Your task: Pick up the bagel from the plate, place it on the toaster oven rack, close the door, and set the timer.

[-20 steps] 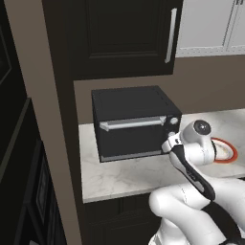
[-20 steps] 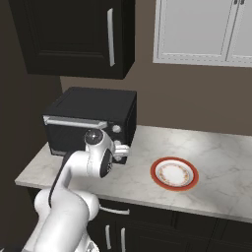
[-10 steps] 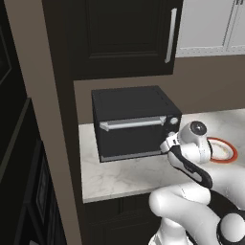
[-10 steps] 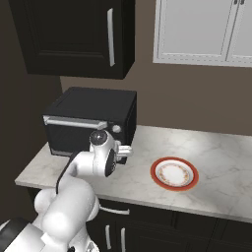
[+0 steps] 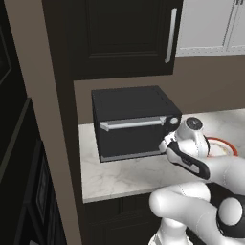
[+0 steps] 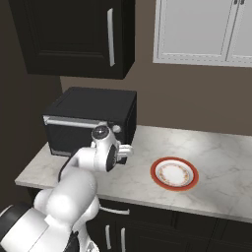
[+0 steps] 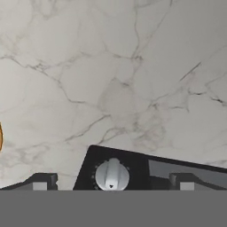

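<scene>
White marbled counter [image 6: 147, 182] — black toaster oven [image 6: 91, 118] at its left, red-rimmed plate [image 6: 174, 173] well apart.

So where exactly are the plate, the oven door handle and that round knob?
plate [image 6: 174, 174]: right base view, on its bare white middle.
door handle [image 5: 129, 124]: left base view, midway along the silver bar.
knob [image 7: 112, 175]: hand view, on the middle of the white dial.

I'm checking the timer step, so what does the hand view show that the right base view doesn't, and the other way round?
Hand view: the timer knob close up with its tick marks, the open fingers either side of it. Right base view: the whole plate, bare, the shut door and the wall cabinets. Both: the marble counter.
</scene>
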Available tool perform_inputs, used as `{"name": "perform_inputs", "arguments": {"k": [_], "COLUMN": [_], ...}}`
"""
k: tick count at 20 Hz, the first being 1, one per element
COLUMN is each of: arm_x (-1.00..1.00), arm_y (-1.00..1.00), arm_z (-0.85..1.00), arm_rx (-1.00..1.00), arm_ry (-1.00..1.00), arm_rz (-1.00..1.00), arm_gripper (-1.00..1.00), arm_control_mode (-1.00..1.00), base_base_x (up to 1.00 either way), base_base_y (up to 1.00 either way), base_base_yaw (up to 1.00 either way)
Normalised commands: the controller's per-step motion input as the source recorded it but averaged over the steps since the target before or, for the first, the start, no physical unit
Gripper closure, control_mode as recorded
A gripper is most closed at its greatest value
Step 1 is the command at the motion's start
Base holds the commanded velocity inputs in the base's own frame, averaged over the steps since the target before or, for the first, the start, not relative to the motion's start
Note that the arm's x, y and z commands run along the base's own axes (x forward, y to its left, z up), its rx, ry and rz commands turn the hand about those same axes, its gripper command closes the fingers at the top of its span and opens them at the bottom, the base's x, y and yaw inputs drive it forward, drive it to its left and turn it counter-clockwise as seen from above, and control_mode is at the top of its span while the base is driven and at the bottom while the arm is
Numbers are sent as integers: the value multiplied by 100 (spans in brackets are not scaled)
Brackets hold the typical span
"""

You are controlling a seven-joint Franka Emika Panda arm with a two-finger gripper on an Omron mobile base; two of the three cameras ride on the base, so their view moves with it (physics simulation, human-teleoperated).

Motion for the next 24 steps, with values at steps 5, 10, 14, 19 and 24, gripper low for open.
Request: {"name": "perform_inputs", "arguments": {"k": [5, 10, 14, 19, 24], "arm_x": [2, 10, 23, 17, 18], "arm_y": [-2, -4, -3, -10, -12], "arm_z": [-25, -26, -14, 0, 0], "arm_rx": [1, 0, 0, 2, 0], "arm_ry": [1, 0, -2, -4, 0], "arm_rz": [0, 0, 0, -1, -2], "arm_gripper": [-100, -100, -100, -100, -100], "arm_control_mode": [-100, -100, -100, -100, -100], "base_base_x": [0, 0, 0, 0, 0], "base_base_y": [0, 0, 0, 0, 0], "base_base_yaw": [0, 0, 0, 0, 0]}}
